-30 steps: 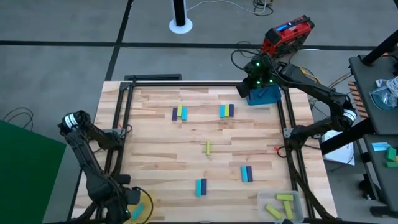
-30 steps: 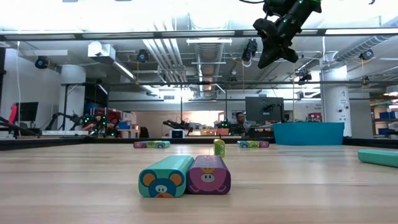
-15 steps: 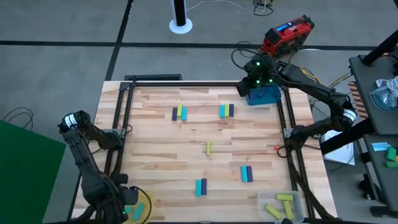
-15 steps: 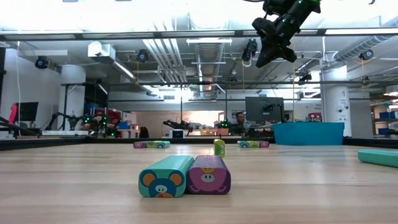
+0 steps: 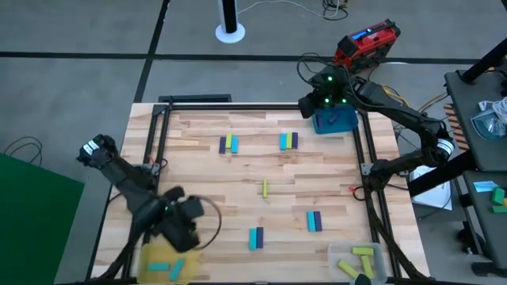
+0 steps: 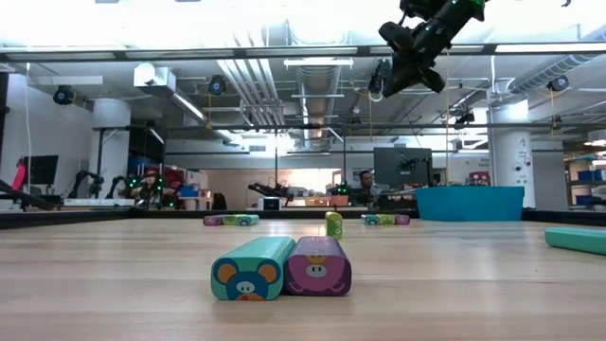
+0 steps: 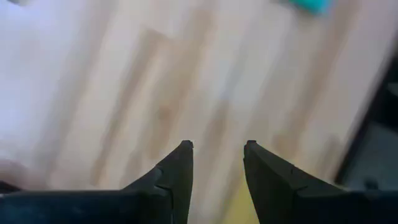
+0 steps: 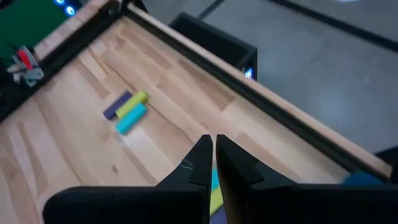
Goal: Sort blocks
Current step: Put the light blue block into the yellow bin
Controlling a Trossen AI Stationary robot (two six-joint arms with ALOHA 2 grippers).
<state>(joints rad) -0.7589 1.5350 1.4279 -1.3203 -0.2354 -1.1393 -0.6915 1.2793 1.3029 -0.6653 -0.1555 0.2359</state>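
On the table [image 5: 238, 186], the low view shows animal faces on two blocks [image 6: 281, 267] — overhead hides them; left gripper [image 7: 216, 163] spread, right gripper [image 8: 215, 158] nearly pressed together.

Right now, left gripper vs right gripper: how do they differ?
The left gripper has a clear gap between its fingers and sits low over the table's near left, by the yellow tray. The right gripper has its fingers nearly together and hangs high over the far right corner, by the blue tray. Neither holds a block.
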